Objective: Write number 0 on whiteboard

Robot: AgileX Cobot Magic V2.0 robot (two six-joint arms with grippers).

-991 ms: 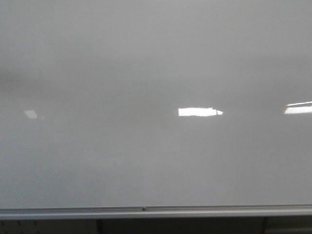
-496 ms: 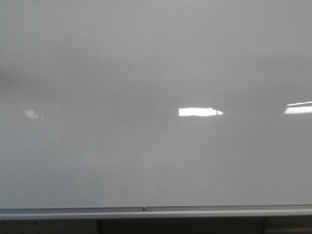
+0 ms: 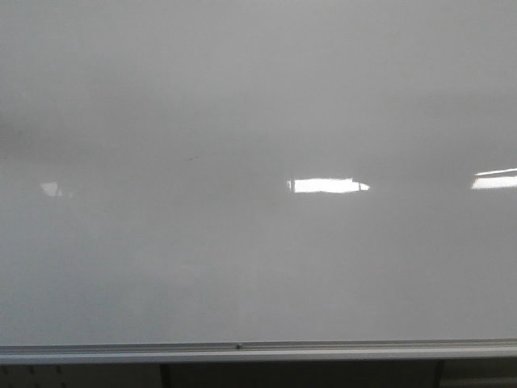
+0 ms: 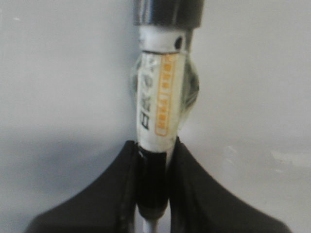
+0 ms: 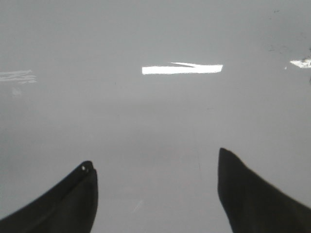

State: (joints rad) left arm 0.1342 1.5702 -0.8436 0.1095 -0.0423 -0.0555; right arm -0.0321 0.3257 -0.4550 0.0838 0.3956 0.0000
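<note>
The whiteboard (image 3: 258, 105) fills the front view, glossy pale grey with bright light reflections and a silver rail (image 3: 258, 351) along its lower edge. No number 0 shows on it in any view. Neither arm shows in the front view. In the left wrist view my left gripper (image 4: 154, 150) is shut on a white marker (image 4: 160, 102) with an orange label and a black cap end, pointing at the board (image 4: 58, 73). In the right wrist view my right gripper (image 5: 156, 167) is open and empty, facing the board (image 5: 155, 116).
Below the rail a dark gap and part of a stand (image 3: 166, 376) show. Bright ceiling-light reflections (image 3: 327, 185) lie across the board's middle and right.
</note>
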